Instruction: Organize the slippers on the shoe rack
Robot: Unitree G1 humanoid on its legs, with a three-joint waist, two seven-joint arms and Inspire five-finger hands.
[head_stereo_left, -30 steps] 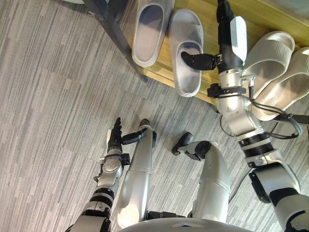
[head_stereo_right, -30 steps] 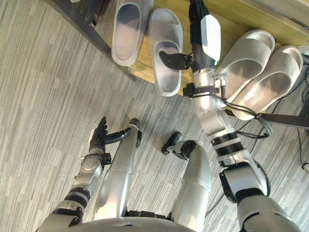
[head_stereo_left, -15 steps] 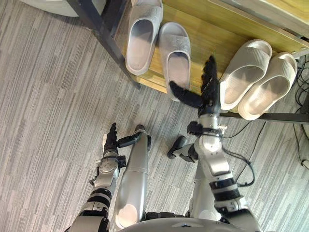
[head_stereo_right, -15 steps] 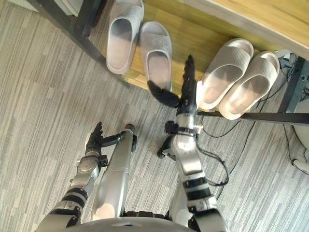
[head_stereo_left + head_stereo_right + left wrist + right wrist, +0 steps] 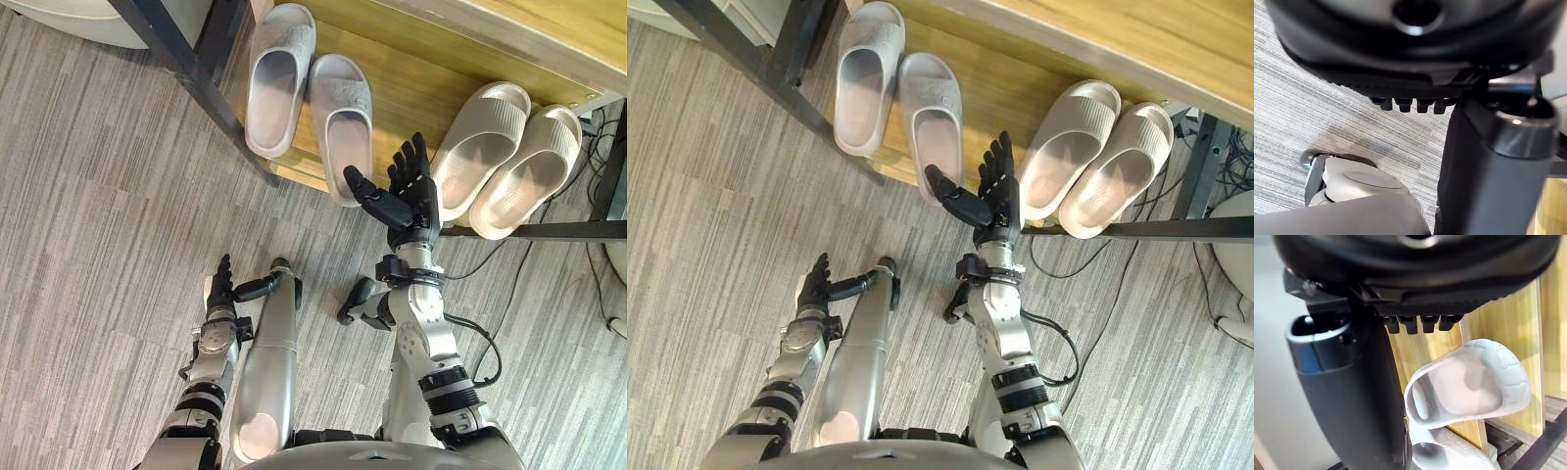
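Pulled back from the shelf, the right hand (image 5: 415,204) now hangs empty with fingers (image 5: 410,164) spread just before the grey slippers (image 5: 340,122), while the left hand (image 5: 220,292) idles low, fingers straight. Grey slippers and beige pair (image 5: 487,145) all lie on the wooden shelf of the shoe rack (image 5: 411,90), heels at its front edge, so a clumsy return reach could nudge one off. Below lies striped grey carpet (image 5: 98,206), with the rack's black frame leg (image 5: 188,65) nearby.

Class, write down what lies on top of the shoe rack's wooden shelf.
Two slipper pairs: a grey pair left, a beige pair right. The open right robot hand covers some shelf edge between them.
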